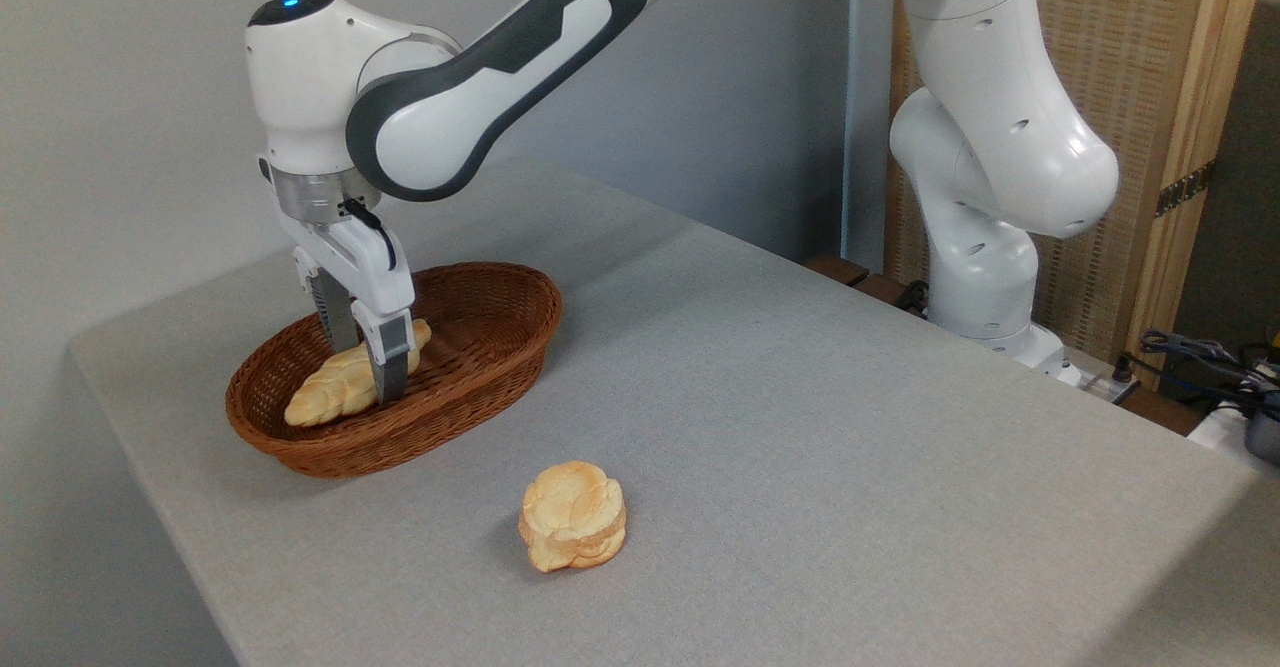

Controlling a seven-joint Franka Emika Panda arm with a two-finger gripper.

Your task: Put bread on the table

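The bread, a pale golden braided loaf, lies inside the brown wicker basket at the left of the table. My gripper reaches straight down into the basket, open. One finger stands in front of the loaf's middle and the other behind it, so they straddle it. The front finger hides part of the loaf. The loaf rests on the basket floor.
A round orange-tinted bun sits on the table in front of the basket, towards the near edge. The arm's base stands at the far right edge, with cables beyond it. The left table edge is close to the basket.
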